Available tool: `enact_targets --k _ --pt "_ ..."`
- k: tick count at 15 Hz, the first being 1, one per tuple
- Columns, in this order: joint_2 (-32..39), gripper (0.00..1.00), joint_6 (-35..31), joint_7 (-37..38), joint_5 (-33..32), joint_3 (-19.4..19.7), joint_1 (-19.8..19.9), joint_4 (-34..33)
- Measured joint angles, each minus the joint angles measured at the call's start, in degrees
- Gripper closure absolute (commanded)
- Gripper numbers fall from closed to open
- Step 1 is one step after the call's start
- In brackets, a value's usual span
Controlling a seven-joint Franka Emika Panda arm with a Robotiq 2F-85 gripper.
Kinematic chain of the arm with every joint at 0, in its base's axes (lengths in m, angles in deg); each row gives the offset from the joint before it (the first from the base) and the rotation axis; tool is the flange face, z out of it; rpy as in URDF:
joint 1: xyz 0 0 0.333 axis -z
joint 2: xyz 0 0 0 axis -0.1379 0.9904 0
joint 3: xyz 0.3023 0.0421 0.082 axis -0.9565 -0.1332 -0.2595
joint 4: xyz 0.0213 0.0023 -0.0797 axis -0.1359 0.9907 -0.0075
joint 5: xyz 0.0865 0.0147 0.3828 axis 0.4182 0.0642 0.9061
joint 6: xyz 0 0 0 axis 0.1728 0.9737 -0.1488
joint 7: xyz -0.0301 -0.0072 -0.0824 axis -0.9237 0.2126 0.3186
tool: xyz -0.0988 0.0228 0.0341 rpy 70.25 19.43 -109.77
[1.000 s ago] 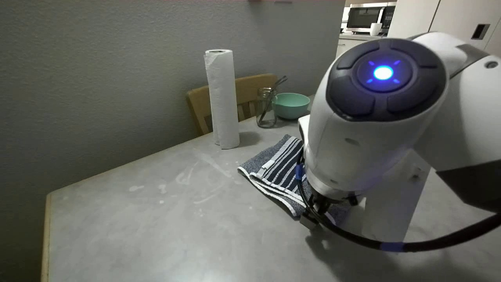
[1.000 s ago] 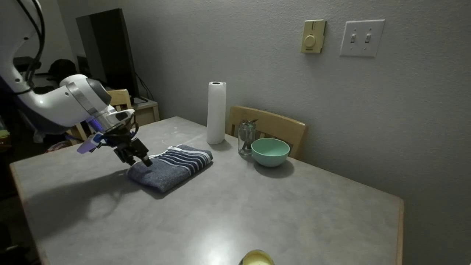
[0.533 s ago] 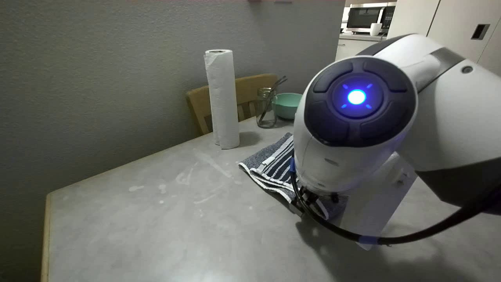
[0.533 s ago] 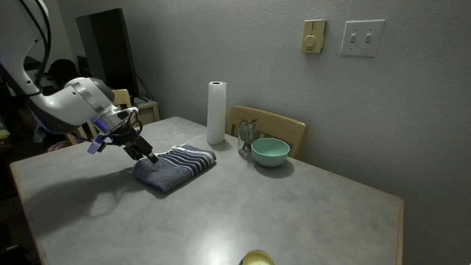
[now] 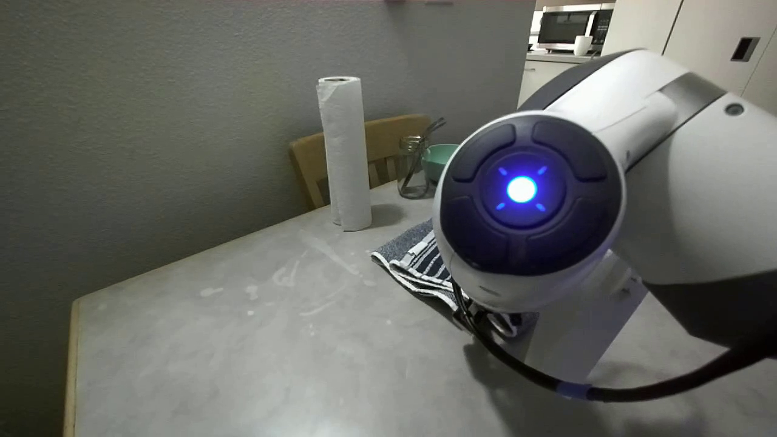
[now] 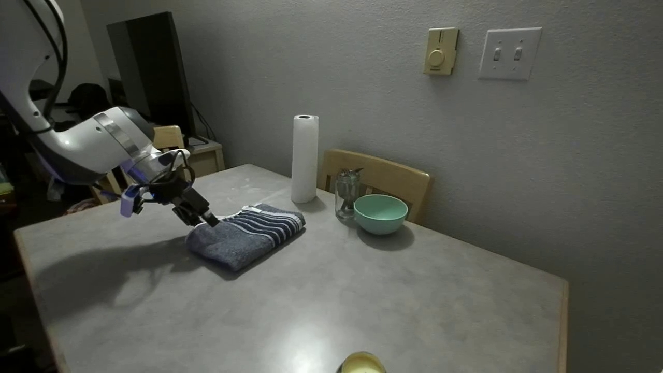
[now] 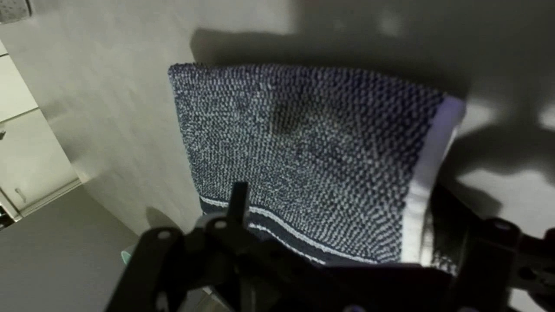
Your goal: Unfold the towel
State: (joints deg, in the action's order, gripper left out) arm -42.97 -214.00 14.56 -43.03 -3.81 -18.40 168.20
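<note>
Towel (image 6: 243,237) shifted slightly toward green bowl (image 6: 380,220) | glass jar (image 5: 405,165) holds utensils (image 5: 434,126) | hand (image 6: 205,223) spread wide, gripping nothing

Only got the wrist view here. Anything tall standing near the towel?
Observer: Yes, both exterior views show a white paper roll standing upright near the towel.
Operator: Anything beside it?
Observer: A glass jar, standing between the paper roll and a green bowl in both exterior views.
</note>
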Motion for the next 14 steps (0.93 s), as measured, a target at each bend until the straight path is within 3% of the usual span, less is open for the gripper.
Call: enact_targets --k 6,14 --pt "-0.1 0.00 7.8 0.1 -1.3 -2.6 -0.1 -1.1" --pt "-0.1 0.00 13.2 0.1 -2.1 -4.1 0.0 -1.2"
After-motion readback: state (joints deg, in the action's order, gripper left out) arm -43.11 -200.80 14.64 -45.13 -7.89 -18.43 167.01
